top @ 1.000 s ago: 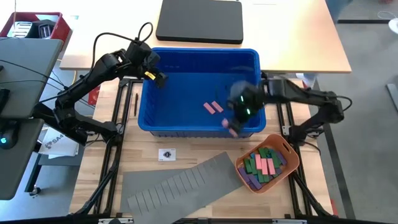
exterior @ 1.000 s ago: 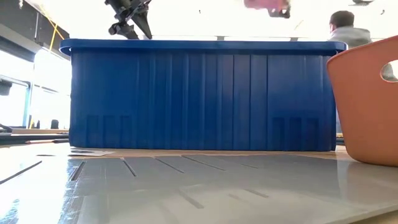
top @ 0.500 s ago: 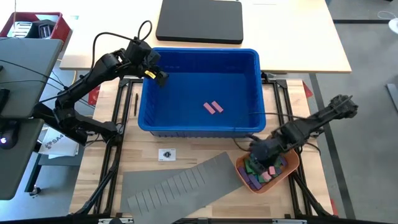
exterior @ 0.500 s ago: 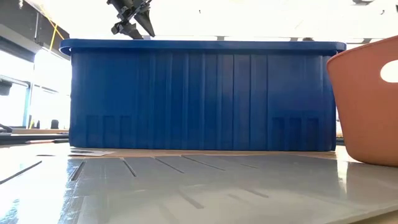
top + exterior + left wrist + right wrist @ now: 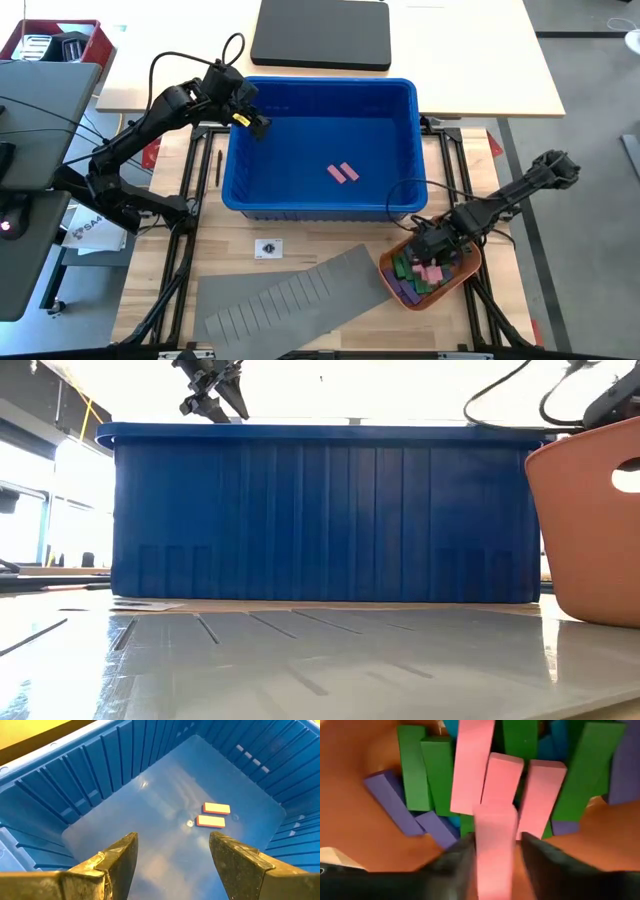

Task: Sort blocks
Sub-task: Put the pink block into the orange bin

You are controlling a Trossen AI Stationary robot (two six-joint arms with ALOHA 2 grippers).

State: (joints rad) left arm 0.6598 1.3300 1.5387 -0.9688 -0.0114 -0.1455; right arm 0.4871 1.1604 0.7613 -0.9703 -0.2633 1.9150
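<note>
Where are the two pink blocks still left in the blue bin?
In the high view, the two pink blocks lie side by side on the blue bin floor near its middle, with no gripper at them.

The left gripper (image 5: 172, 857) hangs above the blue bin (image 5: 75, 785), its two dark fingers (image 5: 117, 860) spread wide apart with nothing between them. On the bin's floor lie two pink blocks (image 5: 213, 815), side by side and parallel, touching or nearly so, well clear of the ribbed walls.
</note>
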